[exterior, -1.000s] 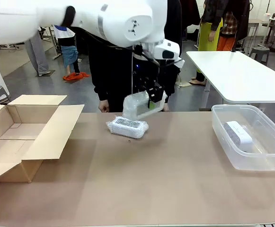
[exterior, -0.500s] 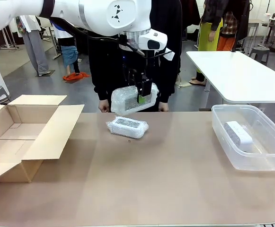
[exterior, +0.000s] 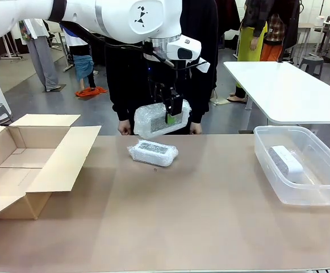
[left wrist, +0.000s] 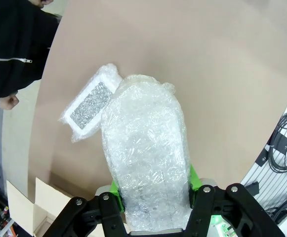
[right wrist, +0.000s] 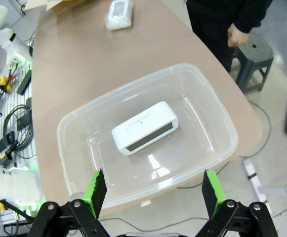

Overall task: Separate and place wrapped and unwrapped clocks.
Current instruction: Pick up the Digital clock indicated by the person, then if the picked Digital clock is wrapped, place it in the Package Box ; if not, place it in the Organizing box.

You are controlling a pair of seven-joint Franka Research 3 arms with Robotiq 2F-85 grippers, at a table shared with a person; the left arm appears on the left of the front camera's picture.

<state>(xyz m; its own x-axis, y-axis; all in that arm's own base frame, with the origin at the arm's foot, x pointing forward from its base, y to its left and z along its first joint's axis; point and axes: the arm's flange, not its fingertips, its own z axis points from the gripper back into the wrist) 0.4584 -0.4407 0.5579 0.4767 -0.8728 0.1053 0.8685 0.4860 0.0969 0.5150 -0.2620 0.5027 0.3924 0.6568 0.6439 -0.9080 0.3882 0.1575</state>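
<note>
Front: my left pincer (exterior: 170, 118) clamps the lifted wrapped clock (exterior: 152, 120), the other wrapped clock (exterior: 153, 153) lies on the bench (exterior: 182, 227), cardboard box (exterior: 17, 170) open; left wrist: pads (left wrist: 193, 178) pinch it; right wrist: right pincer (right wrist: 154, 188) gapes over the tub (right wrist: 69, 133) holding the bare clock (right wrist: 144, 127).

An open cardboard box (exterior: 68, 159) with spread flaps sits at the left end of the brown table (exterior: 182, 227), and a clear plastic tub (exterior: 318, 193) sits at the right end. A person in a black jacket (exterior: 128, 85) stands at the far edge. A white table (exterior: 284, 91) stands behind, to the right.
</note>
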